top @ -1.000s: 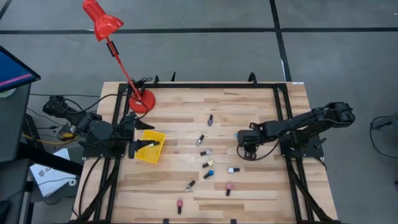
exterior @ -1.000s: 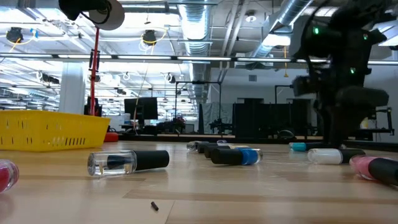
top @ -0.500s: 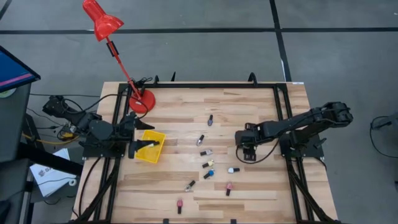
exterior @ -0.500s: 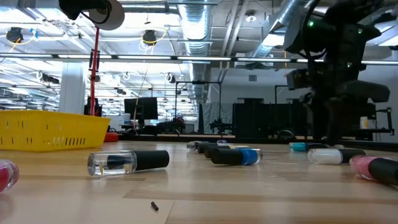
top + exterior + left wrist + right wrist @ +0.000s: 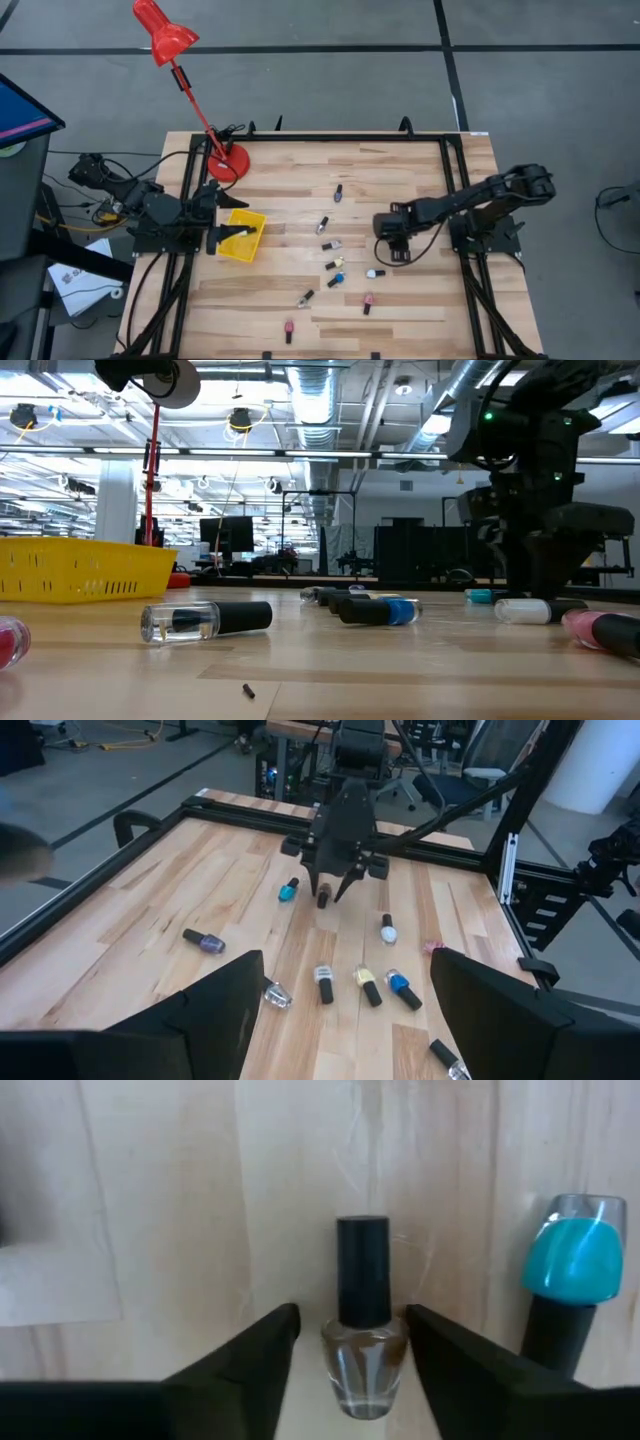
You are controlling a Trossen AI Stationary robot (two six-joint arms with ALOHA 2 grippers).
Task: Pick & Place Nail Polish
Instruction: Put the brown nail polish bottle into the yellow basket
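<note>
While the left end effector (image 5: 340,1010) waits at the worktop's (image 5: 400,300) 9 o'clock edge, fingers spread wide & holding nothing, just beside the yellow basket (image 5: 241,236), the right end effector (image 5: 390,250) is down at approx 3 o'clock of worktop centre. R wrist view: its two fingers (image 5: 255,1355) stand either side of a clear nail polish bottle w/ black cap (image 5: 364,1320), lying flat on the wood; whether they touch the glass, can't tell. A black-capped teal bottle (image 5: 570,1285) lies just beside it. L wrist view shows the same end effector pointing down over that clear bottle, w/ the teal one near. Rest of the polish is loose on the worktop, scattered from centre toward 6 o'clock: white-bodied bottle (image 5: 375,273), blue one (image 5: 338,279), pink one (image 5: 367,301), another pink at the 6 o'clock edge (image 5: 289,328), dark-capped one toward 12 (image 5: 339,192). Red desk lamp (image 5: 180,75), base at approx 10 o'clock corner
</note>
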